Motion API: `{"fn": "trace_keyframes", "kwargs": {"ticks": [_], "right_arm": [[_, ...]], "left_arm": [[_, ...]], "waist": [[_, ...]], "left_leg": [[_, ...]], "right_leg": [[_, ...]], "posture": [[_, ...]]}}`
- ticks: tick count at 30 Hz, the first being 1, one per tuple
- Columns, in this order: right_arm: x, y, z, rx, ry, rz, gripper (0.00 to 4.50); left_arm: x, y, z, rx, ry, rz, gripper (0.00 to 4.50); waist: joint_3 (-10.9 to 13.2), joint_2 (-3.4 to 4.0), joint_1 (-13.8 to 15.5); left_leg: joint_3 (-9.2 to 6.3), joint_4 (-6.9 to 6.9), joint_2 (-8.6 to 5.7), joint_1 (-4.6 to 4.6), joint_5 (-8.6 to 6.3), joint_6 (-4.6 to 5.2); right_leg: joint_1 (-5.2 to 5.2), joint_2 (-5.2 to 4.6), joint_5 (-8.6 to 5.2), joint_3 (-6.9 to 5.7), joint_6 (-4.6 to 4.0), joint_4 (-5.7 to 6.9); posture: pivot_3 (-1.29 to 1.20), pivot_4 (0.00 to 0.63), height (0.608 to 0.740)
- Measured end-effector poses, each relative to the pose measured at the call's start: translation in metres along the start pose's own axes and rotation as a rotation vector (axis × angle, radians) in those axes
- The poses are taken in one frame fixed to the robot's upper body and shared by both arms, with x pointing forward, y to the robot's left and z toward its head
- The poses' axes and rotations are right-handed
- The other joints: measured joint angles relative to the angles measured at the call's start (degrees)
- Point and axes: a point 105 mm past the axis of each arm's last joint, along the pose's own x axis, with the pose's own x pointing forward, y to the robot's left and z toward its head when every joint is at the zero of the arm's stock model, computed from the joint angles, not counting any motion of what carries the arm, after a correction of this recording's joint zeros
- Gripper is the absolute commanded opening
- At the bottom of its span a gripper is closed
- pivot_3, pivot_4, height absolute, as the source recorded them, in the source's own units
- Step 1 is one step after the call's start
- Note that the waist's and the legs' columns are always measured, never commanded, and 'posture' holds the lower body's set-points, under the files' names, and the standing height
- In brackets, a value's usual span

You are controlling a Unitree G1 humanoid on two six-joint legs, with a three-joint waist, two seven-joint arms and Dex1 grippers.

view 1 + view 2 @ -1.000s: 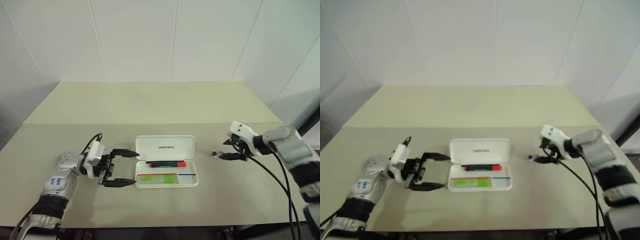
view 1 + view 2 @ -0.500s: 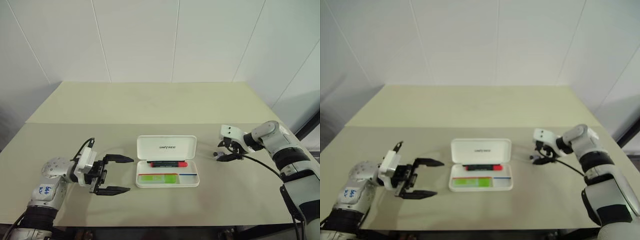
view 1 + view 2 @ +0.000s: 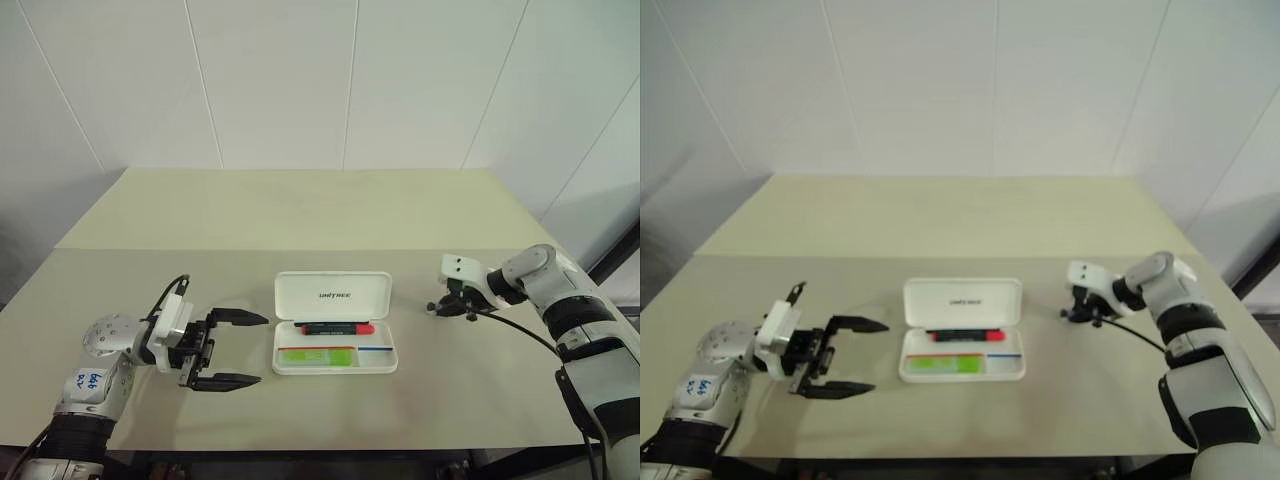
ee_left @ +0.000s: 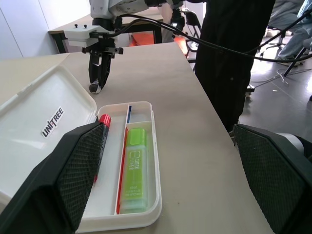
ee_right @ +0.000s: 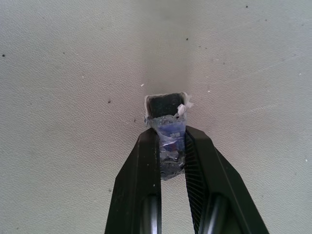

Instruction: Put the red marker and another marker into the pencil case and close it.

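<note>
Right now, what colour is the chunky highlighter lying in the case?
Light green highlighter, clearest in the left wrist view.

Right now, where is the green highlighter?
The green highlighter lies in the front compartment of the open pencil case, beside the red marker.

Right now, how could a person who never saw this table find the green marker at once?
Find the open white pencil case in the middle of the beige table. Inside its tray, two things lie lengthwise. The green marker is the short, thick one in the nearer compartment; the slim red marker lies beside the lid.
</note>
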Motion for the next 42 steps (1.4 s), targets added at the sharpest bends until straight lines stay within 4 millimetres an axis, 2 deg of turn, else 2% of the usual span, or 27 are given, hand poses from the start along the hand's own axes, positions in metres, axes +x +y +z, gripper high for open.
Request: {"fn": "trace_keyframes", "kwargs": {"ticks": [3,9,14,19,25,30,33,38,42], "right_arm": [[-0.003,0.001,0.005,-0.016,-0.026,-0.028,1.10],[-0.016,0.012,0.037,-0.054,-0.133,-0.075,1.10],[-0.028,0.038,0.059,-0.053,-0.198,-0.074,1.10],[-0.038,0.077,0.078,-0.032,-0.239,-0.038,1.10],[-0.027,0.108,0.091,-0.027,-0.221,0.001,1.10],[0.001,0.137,0.103,-0.070,-0.193,0.111,1.10],[0.006,0.141,0.105,-0.101,-0.164,0.124,1.10],[0.013,0.148,0.096,-0.129,-0.097,0.151,1.10],[0.013,0.144,0.096,-0.151,-0.087,0.141,1.10]], "left_arm": [[0.002,0.004,0.002,0.010,-0.008,0.000,4.50],[0.005,0.012,0.002,0.005,-0.025,0.003,4.50],[0.007,0.014,0.000,-0.004,-0.033,0.005,4.50],[0.007,0.017,-0.003,-0.012,-0.035,0.009,4.50],[0.012,0.018,-0.003,-0.008,-0.041,-0.004,4.50],[0.014,0.018,-0.004,-0.006,-0.043,-0.010,4.50],[0.014,0.018,-0.004,-0.005,-0.043,-0.010,4.50],[0.013,0.016,-0.006,-0.009,-0.041,-0.008,4.50],[0.013,0.014,-0.007,-0.011,-0.040,-0.007,4.50]], "waist": [[0.0,0.02,0.0],[0.0,0.04,-0.1],[0.0,0.04,0.2],[0.0,0.04,0.5],[0.0,0.03,0.5],[0.0,0.03,0.4],[0.0,0.03,0.6],[0.0,0.03,1.2],[0.0,0.03,1.4]], "left_leg": [[0.00,-0.03,0.00,-0.07,0.00,-0.01],[0.00,-0.06,0.04,-0.06,-0.02,-0.02],[-0.02,-0.03,0.03,-0.09,-0.02,-0.02],[-0.04,-0.02,0.03,-0.10,-0.02,-0.02],[-0.03,0.00,0.04,-0.09,-0.02,-0.02],[-0.03,-0.02,0.04,-0.13,-0.02,-0.02],[-0.03,-0.04,0.04,-0.15,-0.03,0.00],[-0.04,-0.06,0.04,-0.18,-0.05,0.02],[-0.04,-0.04,0.04,-0.17,-0.05,0.02]], "right_leg": [[-0.09,0.00,-0.01,0.00,0.00,0.00],[-0.12,0.03,-0.02,0.00,-0.01,0.03],[-0.11,0.02,-0.04,0.00,-0.01,0.02],[-0.10,0.02,-0.04,-0.01,-0.01,0.01],[-0.09,0.03,-0.03,-0.01,-0.02,-0.01],[-0.11,0.01,-0.04,-0.02,-0.03,-0.08],[-0.10,0.00,-0.03,-0.03,-0.02,-0.16],[-0.11,0.00,-0.04,-0.05,-0.03,-0.22],[-0.10,0.01,-0.04,-0.05,-0.03,-0.21]], "posture": [[0.00,0.150,0.740],[0.00,0.150,0.740],[0.00,0.150,0.740],[0.00,0.150,0.740],[0.00,0.150,0.740],[0.00,0.150,0.740],[0.00,0.150,0.740],[0.00,0.150,0.740],[0.00,0.150,0.740]]}}
